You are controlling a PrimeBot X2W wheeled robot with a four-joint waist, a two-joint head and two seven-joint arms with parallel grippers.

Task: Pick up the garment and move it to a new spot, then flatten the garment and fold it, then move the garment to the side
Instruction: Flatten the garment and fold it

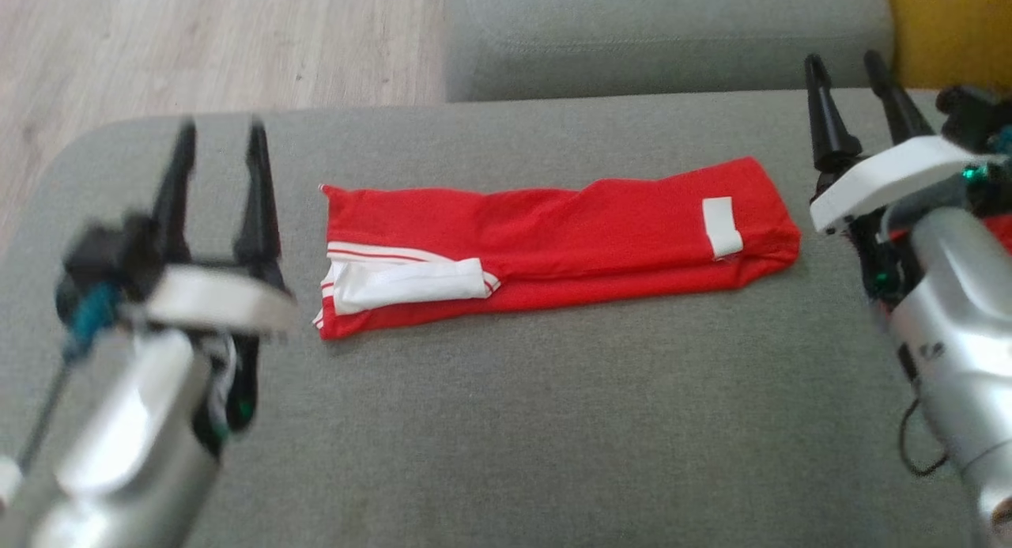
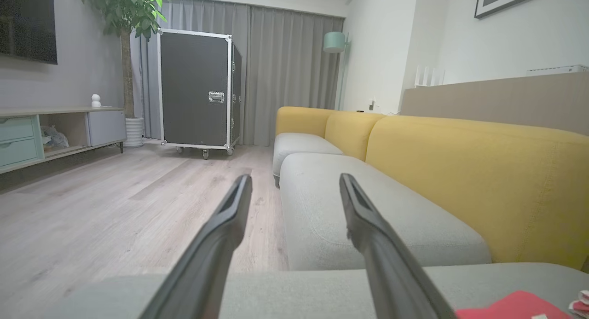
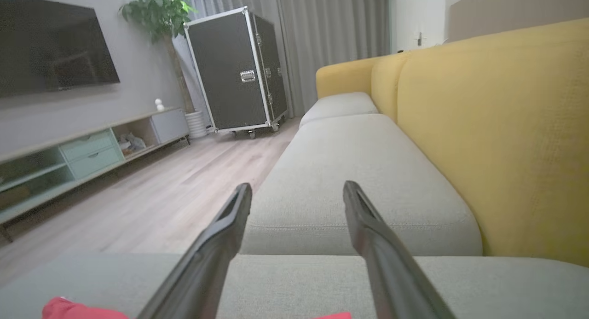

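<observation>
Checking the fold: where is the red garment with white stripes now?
In the head view the red white-striped garment lies flat on the grey fabric sofa seat, between the left gripper and right gripper, touching neither.

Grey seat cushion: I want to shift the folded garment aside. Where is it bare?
The widest bare stretch of the grey seat cushion lies between the red garment and the robot. A narrower strip runs behind the garment. Its ends are crowded: left fingers and right fingers flank it.

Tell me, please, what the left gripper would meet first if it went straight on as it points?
Nothing close, probably: the left gripper points past the next seat cushion toward the grey curtain; depth is unclear.
</observation>
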